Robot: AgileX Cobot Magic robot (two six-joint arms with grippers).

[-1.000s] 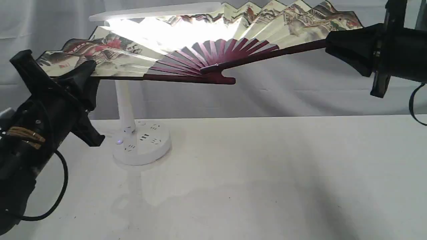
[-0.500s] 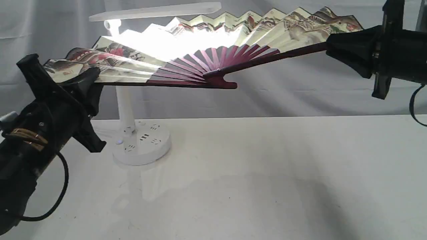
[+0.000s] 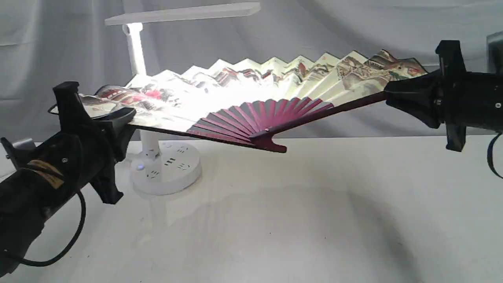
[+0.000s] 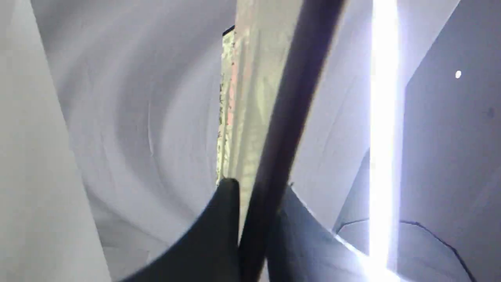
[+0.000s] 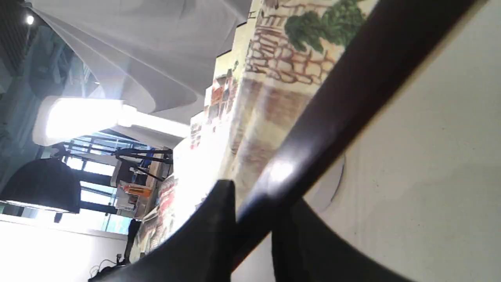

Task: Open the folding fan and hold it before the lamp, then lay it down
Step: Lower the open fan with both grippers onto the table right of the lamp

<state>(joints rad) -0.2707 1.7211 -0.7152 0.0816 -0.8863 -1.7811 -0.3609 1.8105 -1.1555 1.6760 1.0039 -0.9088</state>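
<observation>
The folding fan (image 3: 251, 94) is spread wide open and hangs above the table, tilted toward flat, its painted cream leaf up and maroon ribs fanning from the pivot near the middle. My left gripper (image 3: 118, 122) is shut on the fan's left guard (image 4: 282, 129). My right gripper (image 3: 389, 96) is shut on the right guard (image 5: 344, 102). The white lamp (image 3: 135, 47) stands behind the fan's left half, its lit bar head (image 3: 184, 12) above the leaf and its round base (image 3: 167, 169) below.
The white table (image 3: 314, 220) stretches under the fan, with a grey cloth backdrop (image 3: 353, 35) behind it. The lamp's base with sockets stands at the table's back left, close to my left arm.
Both grippers have carried the open fan downward, away from the lamp head. The leaf now hangs lower, and the lamp stem above it now shows.
</observation>
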